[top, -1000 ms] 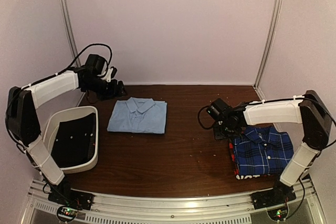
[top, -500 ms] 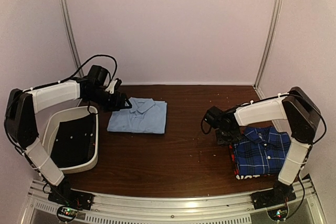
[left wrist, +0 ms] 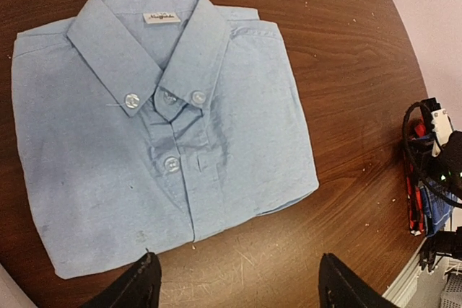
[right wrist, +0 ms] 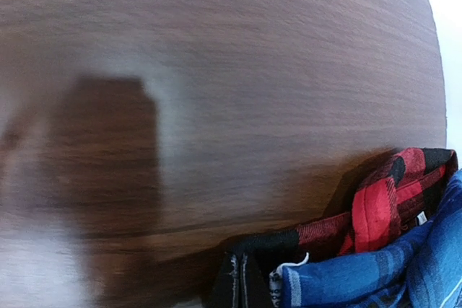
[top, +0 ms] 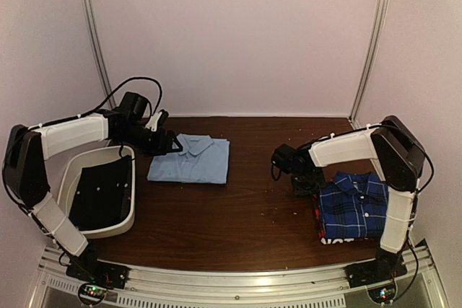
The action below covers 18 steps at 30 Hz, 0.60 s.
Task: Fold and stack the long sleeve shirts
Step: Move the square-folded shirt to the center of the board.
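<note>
A folded light blue shirt (top: 190, 159) lies at the back left of the table, collar up and buttons showing (left wrist: 159, 128). My left gripper (top: 167, 143) hovers over its left edge, open, fingertips (left wrist: 137, 283) wide apart with nothing between them (left wrist: 238, 283). At the right, a blue plaid shirt (top: 352, 205) lies folded on a red/black shirt (right wrist: 382, 200). My right gripper (top: 307, 185) sits low at that stack's far left corner. It is shut (right wrist: 242, 283), its tips against the red/black shirt's dark edge, with the plaid shirt (right wrist: 375, 275) beside them.
A white bin (top: 72, 171) with black lining stands at the left front, beside the left arm. Bare brown wood (top: 253, 207) lies between the two shirt piles. Pale walls and metal posts close the back and sides.
My right gripper has shut and slid down to the stack's corner, its arm folding inward. My left gripper moved right and down to the light blue shirt's edge, still open.
</note>
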Each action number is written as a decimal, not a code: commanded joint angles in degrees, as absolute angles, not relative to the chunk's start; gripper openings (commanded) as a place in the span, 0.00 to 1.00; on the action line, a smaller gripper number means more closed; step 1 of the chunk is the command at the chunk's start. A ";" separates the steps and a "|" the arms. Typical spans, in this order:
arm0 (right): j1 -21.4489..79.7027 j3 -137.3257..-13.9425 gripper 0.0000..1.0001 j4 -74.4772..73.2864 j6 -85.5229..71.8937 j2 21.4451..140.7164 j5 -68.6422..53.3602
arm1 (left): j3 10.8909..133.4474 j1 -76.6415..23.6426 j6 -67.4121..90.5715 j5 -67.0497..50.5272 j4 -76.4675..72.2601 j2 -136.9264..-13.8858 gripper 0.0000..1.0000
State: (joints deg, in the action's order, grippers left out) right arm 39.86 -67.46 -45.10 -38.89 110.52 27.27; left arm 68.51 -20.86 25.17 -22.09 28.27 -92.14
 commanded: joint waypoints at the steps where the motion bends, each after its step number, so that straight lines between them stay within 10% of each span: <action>1: 42.28 -75.88 0.00 -44.41 -37.39 113.04 24.20 | 67.85 -21.09 24.43 -23.49 25.38 -90.13 0.76; 18: 41.75 -116.38 0.00 -47.10 -32.83 136.36 16.25 | 67.42 -21.01 24.44 -22.96 25.09 -91.11 0.77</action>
